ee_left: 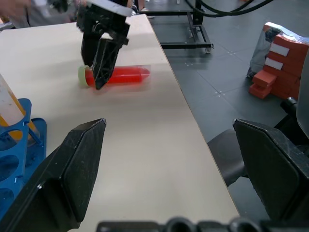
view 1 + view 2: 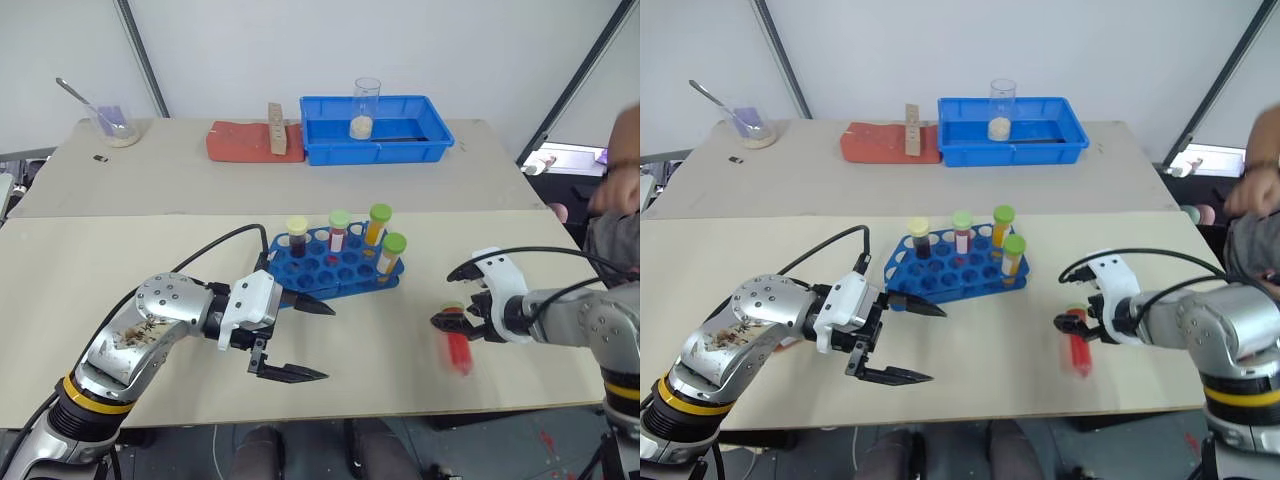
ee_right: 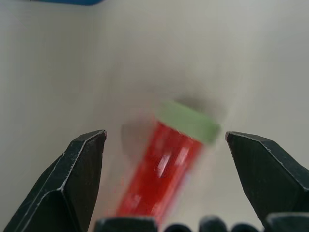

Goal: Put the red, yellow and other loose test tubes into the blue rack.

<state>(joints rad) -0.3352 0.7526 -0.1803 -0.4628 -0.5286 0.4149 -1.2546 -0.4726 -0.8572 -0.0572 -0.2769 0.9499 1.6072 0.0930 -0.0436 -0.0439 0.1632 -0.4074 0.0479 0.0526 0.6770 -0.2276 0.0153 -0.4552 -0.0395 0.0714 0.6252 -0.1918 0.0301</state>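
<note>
The blue rack [image 2: 330,268] stands mid-table with several capped tubes upright in it: a yellow-capped dark one [image 2: 297,236], a green-capped red one [image 2: 339,230] and two green-capped yellow ones [image 2: 379,223]. A loose red test tube [image 2: 459,351] with a green cap lies flat on the table to the right of the rack. My right gripper [image 2: 462,312] hovers open just over its capped end, with the tube [image 3: 161,174] lying between the spread fingers. My left gripper [image 2: 326,342] is open and empty in front of the rack, pointing right.
At the back stand a blue tray [image 2: 375,152] holding a glass beaker [image 2: 366,106], a red pad [image 2: 245,142] with a wooden block [image 2: 275,129], and a cup with a spoon [image 2: 116,127]. A person's arm [image 2: 620,185] shows at the right edge. The table's front edge runs close by the red tube.
</note>
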